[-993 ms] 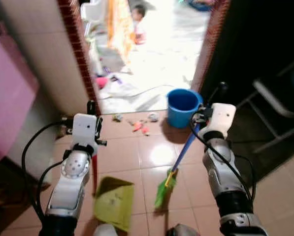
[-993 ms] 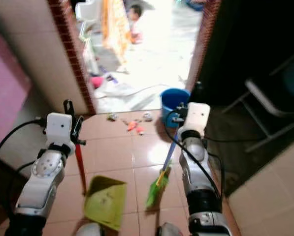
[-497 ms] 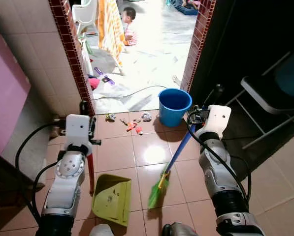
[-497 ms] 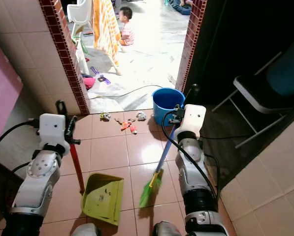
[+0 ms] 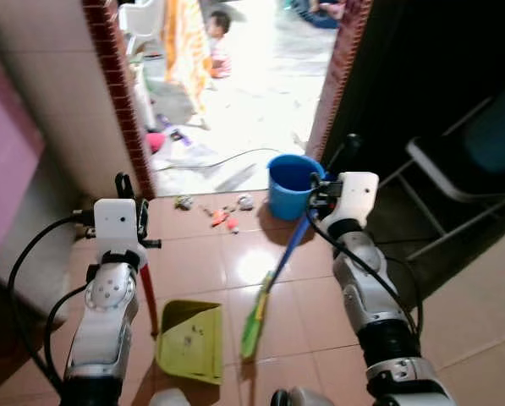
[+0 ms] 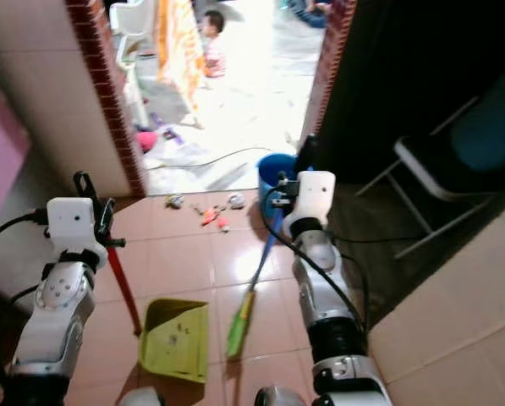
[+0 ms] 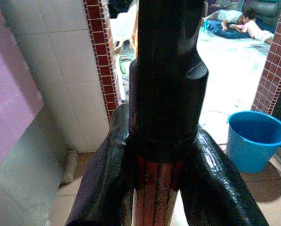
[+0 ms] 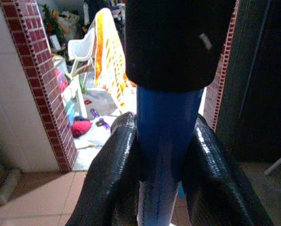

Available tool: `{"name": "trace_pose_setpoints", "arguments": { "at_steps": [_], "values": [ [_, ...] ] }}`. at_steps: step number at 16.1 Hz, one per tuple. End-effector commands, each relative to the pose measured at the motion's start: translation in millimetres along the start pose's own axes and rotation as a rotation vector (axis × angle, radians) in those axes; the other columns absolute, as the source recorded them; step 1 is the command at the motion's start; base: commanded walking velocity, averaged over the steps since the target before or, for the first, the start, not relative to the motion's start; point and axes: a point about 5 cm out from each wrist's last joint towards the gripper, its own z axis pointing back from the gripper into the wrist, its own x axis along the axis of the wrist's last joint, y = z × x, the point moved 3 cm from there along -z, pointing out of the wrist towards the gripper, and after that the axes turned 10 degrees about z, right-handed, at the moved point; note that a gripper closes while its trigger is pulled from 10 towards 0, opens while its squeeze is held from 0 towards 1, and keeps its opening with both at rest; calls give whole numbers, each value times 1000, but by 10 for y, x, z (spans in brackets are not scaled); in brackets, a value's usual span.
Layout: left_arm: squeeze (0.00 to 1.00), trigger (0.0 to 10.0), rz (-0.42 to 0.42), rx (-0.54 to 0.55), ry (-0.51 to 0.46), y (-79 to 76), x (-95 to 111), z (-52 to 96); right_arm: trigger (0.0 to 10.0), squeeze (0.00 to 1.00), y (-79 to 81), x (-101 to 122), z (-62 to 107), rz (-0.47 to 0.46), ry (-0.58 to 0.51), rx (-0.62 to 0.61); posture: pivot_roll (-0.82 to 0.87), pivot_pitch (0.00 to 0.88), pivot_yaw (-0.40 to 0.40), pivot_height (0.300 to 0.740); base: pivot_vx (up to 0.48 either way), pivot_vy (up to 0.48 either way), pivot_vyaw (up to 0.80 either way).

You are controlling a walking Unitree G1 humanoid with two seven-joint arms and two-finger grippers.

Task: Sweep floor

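Observation:
A broom with a blue handle (image 5: 291, 244) and green bristles (image 5: 252, 325) slants down to the tiled floor. My right gripper (image 8: 166, 155) is shut on the handle just below its black cap. A yellow-green dustpan (image 5: 190, 340) rests on the tiles left of the bristles, with its red handle (image 5: 148, 292) rising to my left gripper (image 7: 161, 174), which is shut on it. Small scraps of litter (image 5: 220, 216) lie on the tiles ahead, just before the doorway.
A blue bucket (image 5: 291, 183) stands by the right brick door post (image 5: 337, 76). The left post (image 5: 117, 93) meets a tiled wall. A folding chair (image 5: 459, 173) stands in the dark right. Beyond the doorway a cable (image 5: 227, 159), toys, and a seated child (image 5: 216, 38).
The whole view has shifted and blurred a little. The broom's green head has swung left, closer to the dustpan. Both grippers keep their hold.

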Motion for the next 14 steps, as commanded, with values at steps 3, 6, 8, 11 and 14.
{"name": "trace_pose_setpoints", "arguments": {
  "at_steps": [3,6,8,11,14],
  "values": [
    [0,10000,25,-16,-94,-82,200,-4,10000,0,-51,181,-34,16,-68,1,36,18,-48,740,454,0,0],
    [0,10000,52,-8,-108,-68,235,-30,10000,0,-38,172,-36,17,-67,12,35,20,-50,740,454,0,0],
    [0,10000,32,15,-101,-39,222,-31,10000,0,-33,159,-25,19,-63,20,33,21,-52,740,446,0,0],
    [0,10000,43,17,-82,-65,173,-14,10000,0,-38,127,-14,31,-52,24,33,21,-52,740,351,328,0],
    [0,10000,45,8,-87,-76,187,-17,10000,0,-22,138,-19,32,-55,29,34,22,-52,740,346,333,0]
  ]
}}
